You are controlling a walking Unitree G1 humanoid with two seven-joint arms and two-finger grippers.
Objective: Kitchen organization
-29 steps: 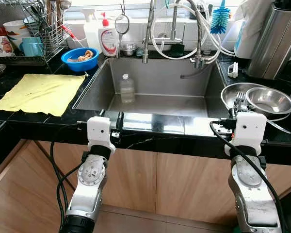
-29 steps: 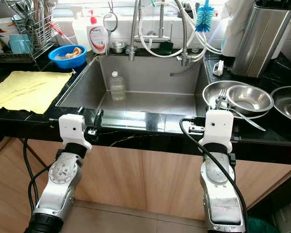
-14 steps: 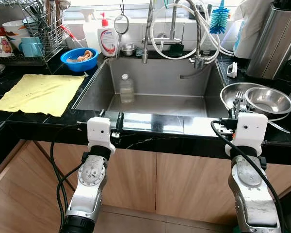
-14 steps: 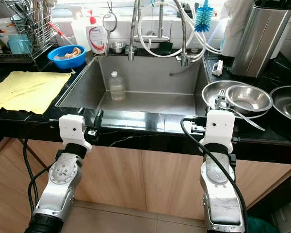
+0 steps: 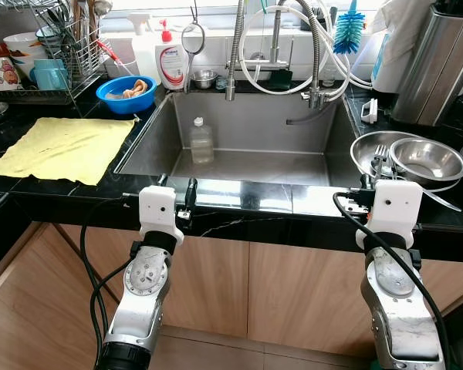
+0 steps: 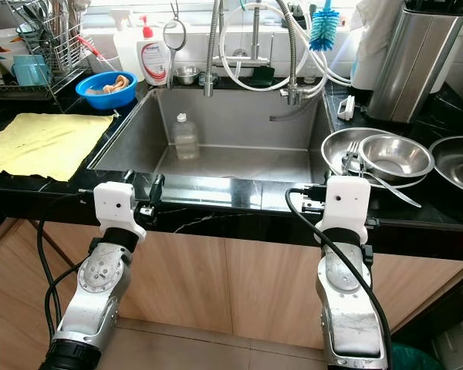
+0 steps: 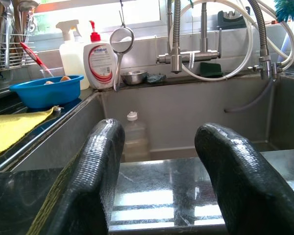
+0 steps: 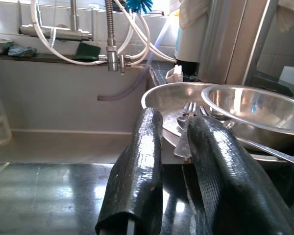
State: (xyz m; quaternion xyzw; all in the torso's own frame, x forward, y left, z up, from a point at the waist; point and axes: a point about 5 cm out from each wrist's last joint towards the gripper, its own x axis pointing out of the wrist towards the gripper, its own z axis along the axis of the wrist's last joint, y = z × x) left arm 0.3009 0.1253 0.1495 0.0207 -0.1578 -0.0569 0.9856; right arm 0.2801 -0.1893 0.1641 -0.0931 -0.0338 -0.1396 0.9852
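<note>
At lower centre, the left gripper (image 7: 157,166) is held wide at the sink (image 5: 247,166) edge; the right gripper (image 8: 174,161) is held narrow beside the bowls (image 5: 417,158).

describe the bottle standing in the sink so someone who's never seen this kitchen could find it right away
Start at the big steel sink set into the black counter. Inside it, against the back wall and toward the left, stands a small clear plastic bottle with a white cap. Unlike the white soap dispenser and spray bottle up on the ledge, it is see-through and stands down in the basin.
</note>
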